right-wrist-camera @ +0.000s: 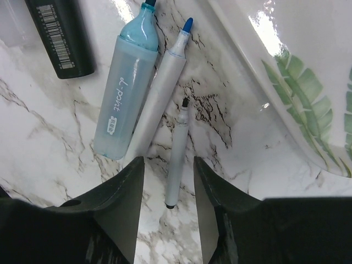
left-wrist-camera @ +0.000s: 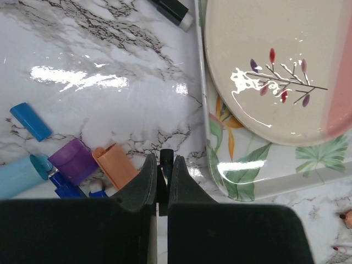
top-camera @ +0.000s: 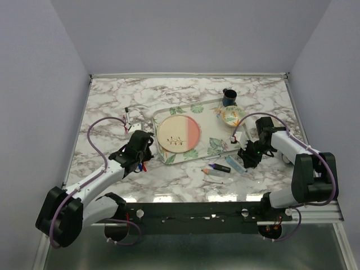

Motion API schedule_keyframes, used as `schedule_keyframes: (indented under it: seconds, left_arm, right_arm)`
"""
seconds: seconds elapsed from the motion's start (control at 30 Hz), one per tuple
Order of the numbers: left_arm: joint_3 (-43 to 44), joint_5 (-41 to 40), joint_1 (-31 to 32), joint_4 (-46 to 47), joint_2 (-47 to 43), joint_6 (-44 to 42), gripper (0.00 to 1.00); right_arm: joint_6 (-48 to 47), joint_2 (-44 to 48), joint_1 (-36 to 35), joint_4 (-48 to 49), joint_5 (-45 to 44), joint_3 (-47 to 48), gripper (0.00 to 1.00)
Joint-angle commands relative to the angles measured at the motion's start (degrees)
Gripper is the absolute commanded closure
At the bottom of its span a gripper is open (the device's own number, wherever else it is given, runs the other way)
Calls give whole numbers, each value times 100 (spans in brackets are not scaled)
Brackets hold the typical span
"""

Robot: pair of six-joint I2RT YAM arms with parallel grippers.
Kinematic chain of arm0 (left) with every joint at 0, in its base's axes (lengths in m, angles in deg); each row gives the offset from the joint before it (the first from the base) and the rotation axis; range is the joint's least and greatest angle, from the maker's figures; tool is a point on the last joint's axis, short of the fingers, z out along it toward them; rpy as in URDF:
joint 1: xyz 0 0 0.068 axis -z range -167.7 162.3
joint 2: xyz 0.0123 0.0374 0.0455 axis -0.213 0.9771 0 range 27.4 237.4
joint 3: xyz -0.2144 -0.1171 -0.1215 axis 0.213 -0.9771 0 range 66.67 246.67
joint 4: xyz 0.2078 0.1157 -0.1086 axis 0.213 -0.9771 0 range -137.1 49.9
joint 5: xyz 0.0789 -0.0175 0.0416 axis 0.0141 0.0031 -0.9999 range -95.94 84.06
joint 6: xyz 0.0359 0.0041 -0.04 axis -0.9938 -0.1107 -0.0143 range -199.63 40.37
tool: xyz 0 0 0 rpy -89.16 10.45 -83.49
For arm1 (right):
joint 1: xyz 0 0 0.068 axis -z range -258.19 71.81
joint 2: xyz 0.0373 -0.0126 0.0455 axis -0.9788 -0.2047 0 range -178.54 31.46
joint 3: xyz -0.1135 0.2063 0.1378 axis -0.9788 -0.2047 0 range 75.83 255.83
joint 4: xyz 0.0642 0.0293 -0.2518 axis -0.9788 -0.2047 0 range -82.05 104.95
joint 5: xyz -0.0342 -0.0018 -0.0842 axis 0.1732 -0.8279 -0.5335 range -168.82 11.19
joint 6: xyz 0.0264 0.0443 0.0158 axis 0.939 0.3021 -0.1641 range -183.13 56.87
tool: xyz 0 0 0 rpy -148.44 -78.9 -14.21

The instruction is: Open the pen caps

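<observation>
Left gripper clamped on small black piece, probably a cap, blue cap, purple cap, orange cap loose on marble nearby, right gripper fingers apart astride thin uncapped white pen

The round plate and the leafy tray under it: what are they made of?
The plate looks like glazed ceramic: smooth and glossy, with sharp light glints over its painted sprig. The tray looks like glossy plastic with printed leaves and a raised rim, though that is uncertain.
</observation>
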Motion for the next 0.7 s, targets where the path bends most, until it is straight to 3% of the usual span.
schedule_keyframes:
  seconds: [0.0,0.2,0.37,0.47,0.67]
  left_arm:
    - [100,-266,-192,252,504,-33,95]
    - [390,-354,-385,384,1084,-146,91]
    - [548,-398,-456,367,1419,-217,74]
    - [601,-415,-491,349,1516,-243,73]
    - [680,-442,-534,244,1473,-279,59]
  right_arm:
    - [48,119,39,-85,-43,77,50]
    - [74,435,65,-50,62,104,50]
    - [74,699,92,-14,203,95,49]
    - [92,884,101,38,264,95,48]
    - [109,1200,145,109,440,95,47]
